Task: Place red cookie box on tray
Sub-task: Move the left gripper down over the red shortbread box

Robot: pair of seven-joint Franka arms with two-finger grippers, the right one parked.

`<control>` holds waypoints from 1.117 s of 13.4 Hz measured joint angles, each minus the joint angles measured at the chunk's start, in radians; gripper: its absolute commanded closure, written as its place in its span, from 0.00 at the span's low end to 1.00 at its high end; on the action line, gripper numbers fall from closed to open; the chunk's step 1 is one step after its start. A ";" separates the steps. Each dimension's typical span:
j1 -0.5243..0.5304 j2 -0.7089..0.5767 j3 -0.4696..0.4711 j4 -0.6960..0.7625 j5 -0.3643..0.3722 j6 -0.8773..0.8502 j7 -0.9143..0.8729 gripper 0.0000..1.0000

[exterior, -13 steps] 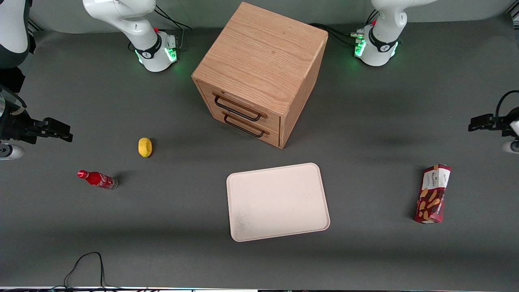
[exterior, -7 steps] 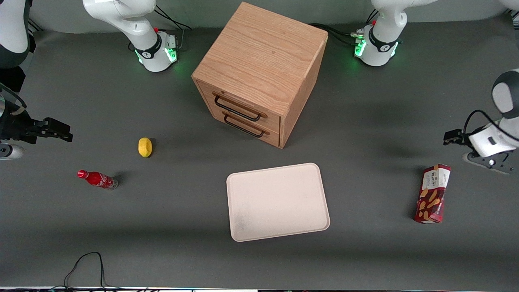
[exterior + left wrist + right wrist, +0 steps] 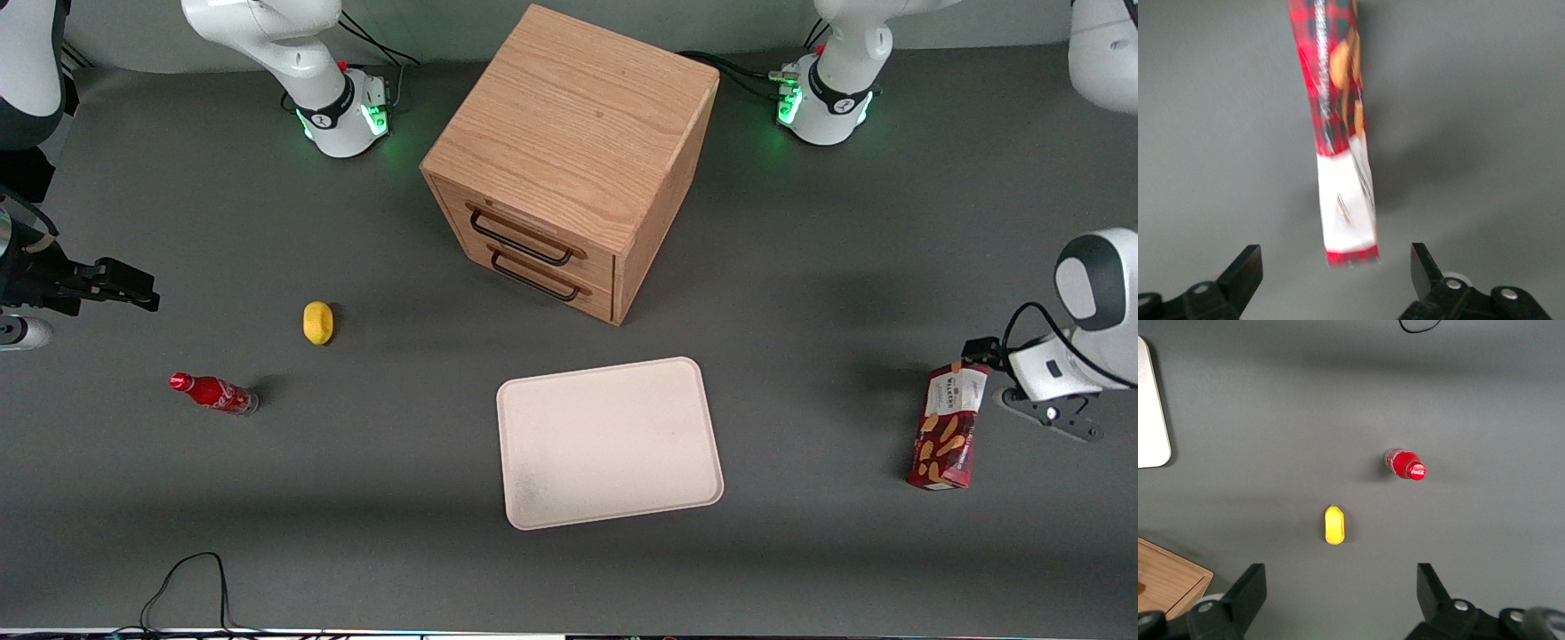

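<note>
Front view: a dark grey table seen from above. At its centre stands a wooden two-drawer cabinet (image 3: 569,160) with black handles. At 6 o'clock from the cabinet, nearer the camera, lies the cream-white tray (image 3: 610,442), flat and bare. The red cookie box (image 3: 949,425) rests on the table toward the working arm's end, well apart from the tray, its long axis running roughly 12 to 6 o'clock with the white end panel at 12. The left arm's gripper (image 3: 976,347) sits just beside that white end, at about 1 o'clock from the box; this view does not show whether it touches the carton. Toward the parked arm's end are a yellow lemon (image 3: 317,322) and, at 7 o'clock from it, a small red soda bottle (image 3: 213,393) standing upright.

Left wrist view: the red cookie box (image 3: 1338,127) has a red tartan pattern and tan biscuit pictures. Its white end points toward the gripper (image 3: 1335,273). The two black fingers (image 3: 1245,273) are spread wide, one on each side of the white end, grasping nothing.

Right wrist view: the lemon (image 3: 1335,525) lies on the grey table, with the soda bottle (image 3: 1405,464) at 1 o'clock from it. A corner of the tray (image 3: 1151,420) and a corner of the wooden cabinet (image 3: 1168,583) show at the edges.
</note>
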 measured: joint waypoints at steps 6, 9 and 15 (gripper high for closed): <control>0.000 0.198 0.000 0.306 -0.062 -0.173 0.008 0.02; 0.000 0.220 -0.002 0.329 -0.065 -0.181 0.008 0.02; -0.008 0.238 -0.004 0.330 -0.066 -0.160 0.010 0.02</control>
